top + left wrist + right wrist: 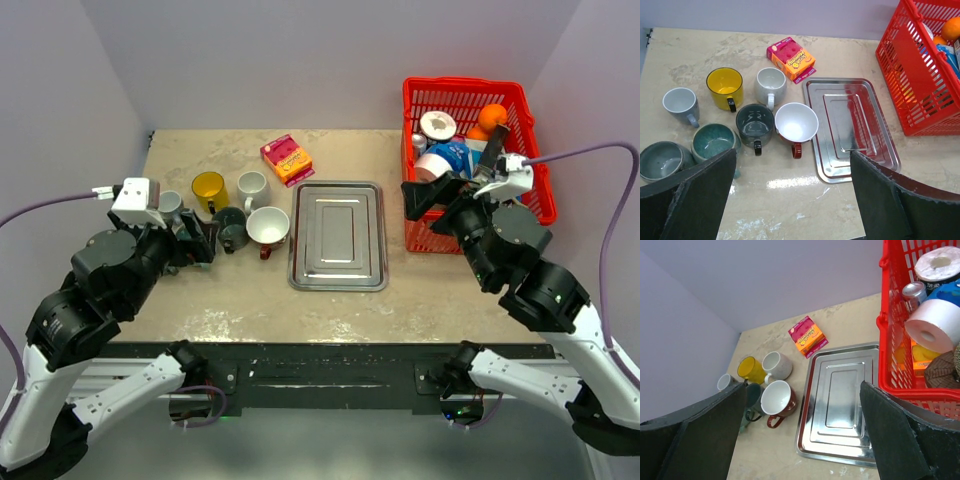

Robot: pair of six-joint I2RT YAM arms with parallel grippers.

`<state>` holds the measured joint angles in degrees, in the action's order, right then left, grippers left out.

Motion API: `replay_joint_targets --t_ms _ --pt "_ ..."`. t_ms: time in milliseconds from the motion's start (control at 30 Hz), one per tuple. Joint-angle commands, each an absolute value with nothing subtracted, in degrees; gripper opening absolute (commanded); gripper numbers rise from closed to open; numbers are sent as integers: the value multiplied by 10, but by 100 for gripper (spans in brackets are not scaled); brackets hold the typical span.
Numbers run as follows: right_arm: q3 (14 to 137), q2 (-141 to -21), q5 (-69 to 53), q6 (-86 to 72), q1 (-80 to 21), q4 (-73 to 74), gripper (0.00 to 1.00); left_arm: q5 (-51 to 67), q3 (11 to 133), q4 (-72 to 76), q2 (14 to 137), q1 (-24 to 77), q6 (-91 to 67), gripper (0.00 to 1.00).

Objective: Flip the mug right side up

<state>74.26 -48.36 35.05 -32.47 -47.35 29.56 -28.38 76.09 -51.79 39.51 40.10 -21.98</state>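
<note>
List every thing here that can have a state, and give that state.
yellow mug, upright
white mug, upright
pale grey mug, upright
dark mug, upright
red mug, upright
teal mug, upright
grey-green mug, upright
tray, empty
basket, filled
left gripper, open
right gripper, open

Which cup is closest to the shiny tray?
The red mug with the white inside. It stands right beside the metal tray, nearly at its edge; the white mug, next closest, sits farther off.
</note>
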Motion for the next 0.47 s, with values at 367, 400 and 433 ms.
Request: replay_joint_targets --t_ms 367,400,433 --pt "766 -475 375 -347 -475 338 99 -308 818 -535 416 398 -232 99" --pt "767 -474 374 -348 -475 337 99 -308 820 -533 421 398 -230 99" --pt "766 -473 371 -349 -475 337 99 -307 823 -530 423 398 -228 99"
